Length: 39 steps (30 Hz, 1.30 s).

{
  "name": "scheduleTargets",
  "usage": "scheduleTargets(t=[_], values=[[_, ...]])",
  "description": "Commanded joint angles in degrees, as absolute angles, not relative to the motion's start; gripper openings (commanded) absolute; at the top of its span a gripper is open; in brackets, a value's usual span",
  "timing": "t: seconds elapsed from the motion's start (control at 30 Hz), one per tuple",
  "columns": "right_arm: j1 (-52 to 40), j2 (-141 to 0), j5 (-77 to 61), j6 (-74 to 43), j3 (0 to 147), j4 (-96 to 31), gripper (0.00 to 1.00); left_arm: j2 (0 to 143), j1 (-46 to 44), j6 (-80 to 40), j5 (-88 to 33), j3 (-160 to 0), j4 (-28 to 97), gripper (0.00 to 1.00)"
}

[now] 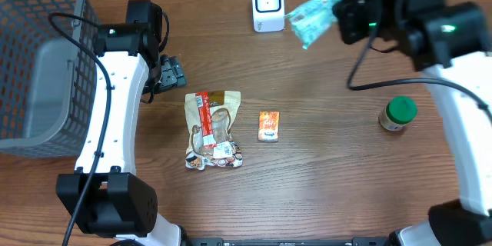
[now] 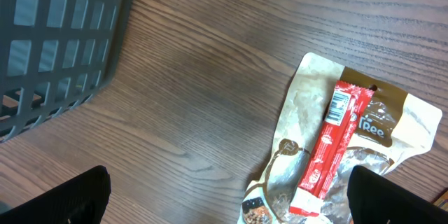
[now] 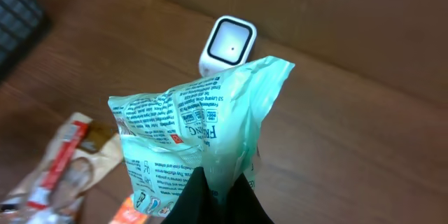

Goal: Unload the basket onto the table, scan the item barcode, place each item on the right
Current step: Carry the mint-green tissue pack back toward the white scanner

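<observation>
My right gripper is shut on the edge of a mint-green plastic packet, which it holds in the air. In the overhead view the packet hangs just right of the white barcode scanner at the back of the table. The right wrist view shows the scanner beyond the packet's printed side. My left gripper is open above the table, its fingers to the left of a crumpled tan pouch with a red bar lying on it.
A grey mesh basket stands at the left edge. The tan pouch lies mid-table with a small orange packet to its right. A green-lidded jar stands at the right.
</observation>
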<state>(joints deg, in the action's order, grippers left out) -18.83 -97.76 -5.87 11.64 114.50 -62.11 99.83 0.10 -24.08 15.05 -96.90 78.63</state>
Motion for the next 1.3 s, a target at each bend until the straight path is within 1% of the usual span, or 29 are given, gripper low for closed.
scheduleTargets(t=[0.0,0.23,0.47,0.57,0.77,0.97,1.07,1.27], values=[[-23.97,-100.97,6.09,17.96,116.31,-59.22,0.03,99.96,-0.01,-25.12,15.44,-98.08,78.63,0.99],[-28.47,-108.86,18.20,21.26,116.20,-48.56,0.03,99.96,-0.01,-25.12,15.42,-98.08,78.63,0.99],[-30.63,-117.01,38.28,22.83,116.20,-30.48,0.03,99.96,-0.01,-25.12,15.44,-98.08,78.63,1.00],[-30.89,-120.18,39.42,27.68,116.18,-24.08,0.03,99.96,-0.01,-25.12,15.44,-98.08,78.63,1.00],[-30.89,-125.45,40.47,33.69,115.83,-10.37,0.03,99.96,-0.01,-25.12,15.44,-98.08,78.63,0.99],[-31.00,-130.98,42.22,46.41,115.83,1.56,0.04,99.96,-0.01,-25.12,15.42,-98.08,78.63,1.00],[-31.00,-133.25,42.35,50.78,115.83,5.56,0.04,99.96,-0.01,-25.12,15.44,-98.08,78.63,1.00],[-31.11,-136.94,41.08,53.65,115.83,11.09,0.04,99.96,-0.01,-25.12,15.44,-98.08,78.63,1.00]])
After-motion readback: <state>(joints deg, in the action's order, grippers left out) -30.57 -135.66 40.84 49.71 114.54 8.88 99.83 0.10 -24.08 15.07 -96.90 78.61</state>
